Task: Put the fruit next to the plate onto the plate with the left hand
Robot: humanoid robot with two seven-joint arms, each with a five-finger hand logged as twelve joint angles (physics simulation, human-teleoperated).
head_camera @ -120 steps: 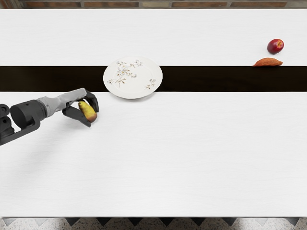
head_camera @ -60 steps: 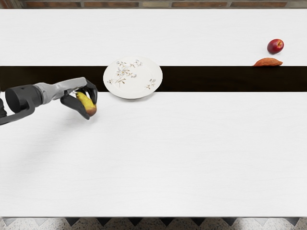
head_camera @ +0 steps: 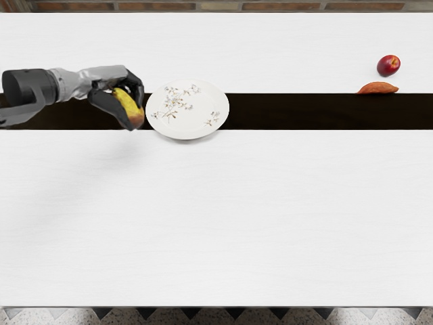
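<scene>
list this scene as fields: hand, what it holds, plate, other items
left hand: fingers closed around the pear
pear: yellow-brown, in the hand, just left of the plate, not on it
plate: white, floral print, nothing on it
red apple: far right, well away from the plate
sweet potato: just in front of the red apple
right hand: not in view

Bright, even light falls on the white table (head_camera: pixel 270 217); sharp render, shadows barely visible.
</scene>
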